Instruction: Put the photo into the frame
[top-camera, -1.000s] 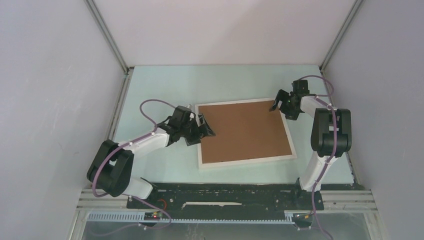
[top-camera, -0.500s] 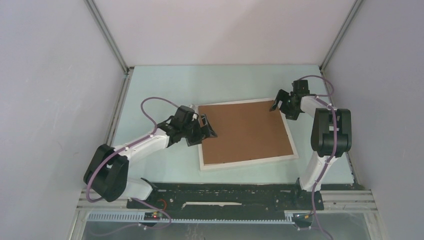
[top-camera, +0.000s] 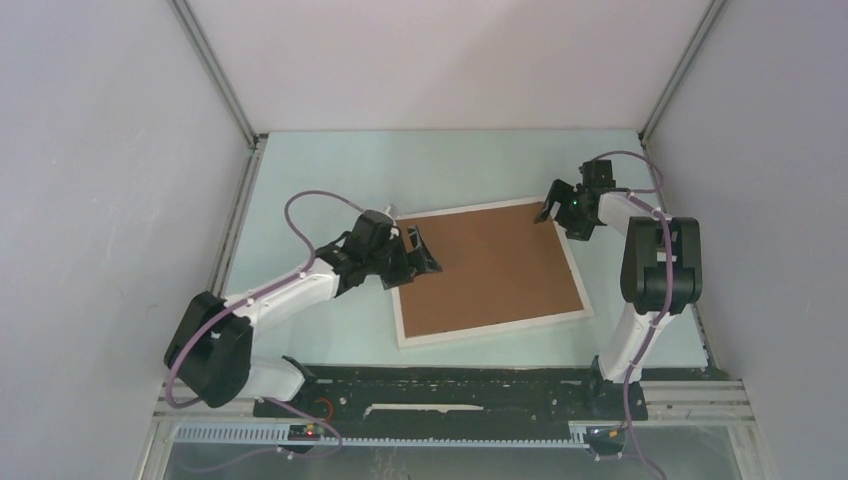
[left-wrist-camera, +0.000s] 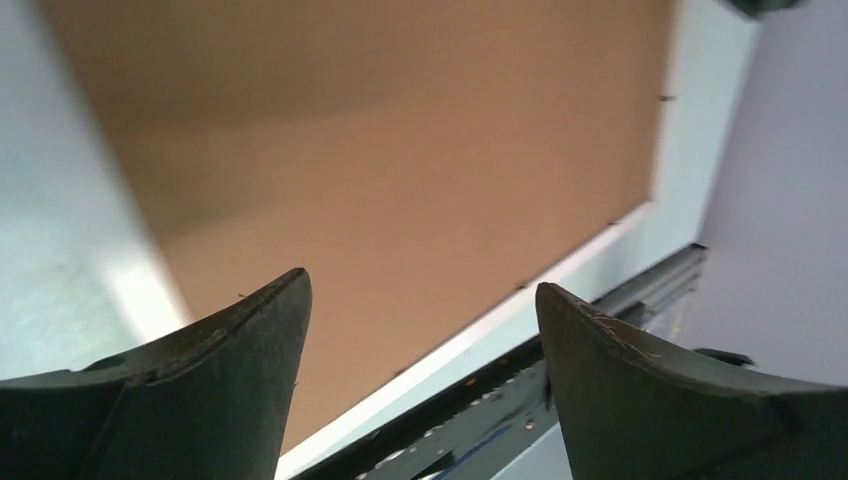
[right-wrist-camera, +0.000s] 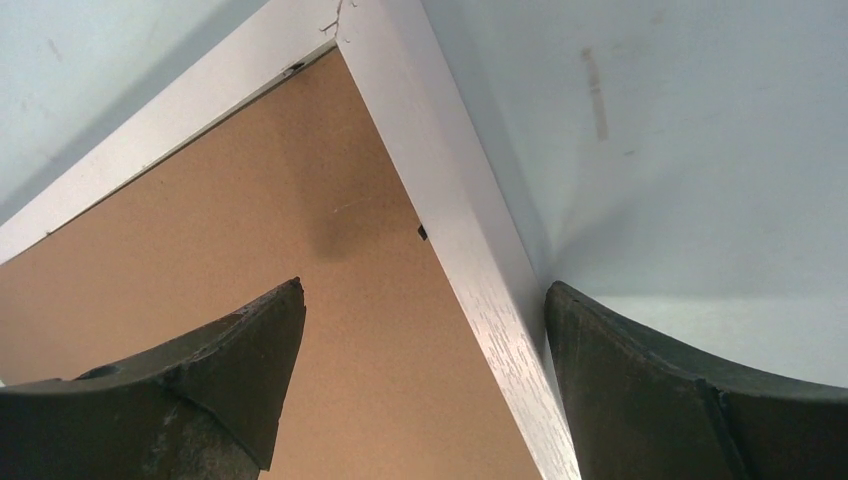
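Note:
The white frame (top-camera: 492, 326) lies face down on the table with the brown backing board (top-camera: 490, 262) filling it. The photo is not visible in any view. My left gripper (top-camera: 422, 252) is open and empty over the frame's left edge. In the left wrist view (left-wrist-camera: 420, 290) it hangs above the board (left-wrist-camera: 400, 150), with the white rim (left-wrist-camera: 690, 120) beyond. My right gripper (top-camera: 557, 208) is open at the far right corner. In the right wrist view (right-wrist-camera: 422, 288) its fingers straddle the frame's right rim (right-wrist-camera: 450, 220) beside the board (right-wrist-camera: 300, 200).
The pale green table (top-camera: 330, 180) is boxed in by grey walls on the left (top-camera: 120, 200), back and right. A black rail (top-camera: 450, 390) with the arm bases runs along the near edge.
My left gripper has moved right and farther over the frame's left edge, its arm stretching out. The frame's left side has shifted slightly. The right gripper has edged a little left.

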